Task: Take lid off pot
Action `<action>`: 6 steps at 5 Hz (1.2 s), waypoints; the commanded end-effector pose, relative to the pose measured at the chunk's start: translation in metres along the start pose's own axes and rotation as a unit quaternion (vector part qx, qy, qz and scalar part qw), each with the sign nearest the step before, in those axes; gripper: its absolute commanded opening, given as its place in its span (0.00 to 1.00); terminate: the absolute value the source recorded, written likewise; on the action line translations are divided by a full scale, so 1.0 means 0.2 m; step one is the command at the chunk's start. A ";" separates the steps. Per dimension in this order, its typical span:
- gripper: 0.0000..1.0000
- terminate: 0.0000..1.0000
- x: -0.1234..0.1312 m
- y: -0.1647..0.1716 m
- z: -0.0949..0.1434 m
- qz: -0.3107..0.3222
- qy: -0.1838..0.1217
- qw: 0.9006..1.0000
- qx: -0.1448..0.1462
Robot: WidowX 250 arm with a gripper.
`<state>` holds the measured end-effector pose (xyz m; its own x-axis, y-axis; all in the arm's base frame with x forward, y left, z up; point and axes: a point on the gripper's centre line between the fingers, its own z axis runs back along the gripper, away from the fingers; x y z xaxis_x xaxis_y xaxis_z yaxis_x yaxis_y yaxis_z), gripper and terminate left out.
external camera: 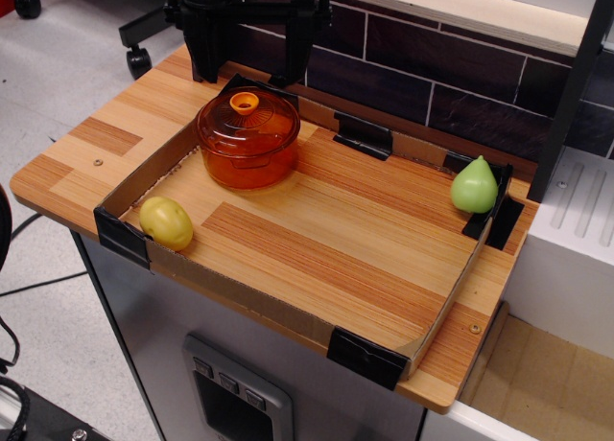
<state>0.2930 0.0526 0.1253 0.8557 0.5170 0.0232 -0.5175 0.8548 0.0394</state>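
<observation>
The pot is translucent amber-orange and stands at the back left of the cardboard-walled tray. The lid sits on it, domed, with a small funnel-shaped orange knob at its centre. My gripper is black and hangs at the top of the view, just behind and above the pot. Its two fingers stand wide apart with nothing between them. It touches neither lid nor pot. The arm above it is cut off by the frame's edge.
A yellow potato lies at the tray's front left corner. A green pear sits at the right wall. Black tape holds the low cardboard walls. A dark brick wall runs behind the table.
</observation>
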 end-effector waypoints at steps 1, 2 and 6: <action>1.00 0.00 0.00 0.00 0.00 0.000 0.000 1.000 0.000; 1.00 0.00 0.11 0.01 -0.07 0.033 -0.025 0.999 -0.011; 1.00 0.00 0.31 0.02 -0.27 0.083 -0.039 0.996 0.009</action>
<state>0.3385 0.0854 0.0565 0.7688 0.6367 0.0594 -0.6395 0.7658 0.0683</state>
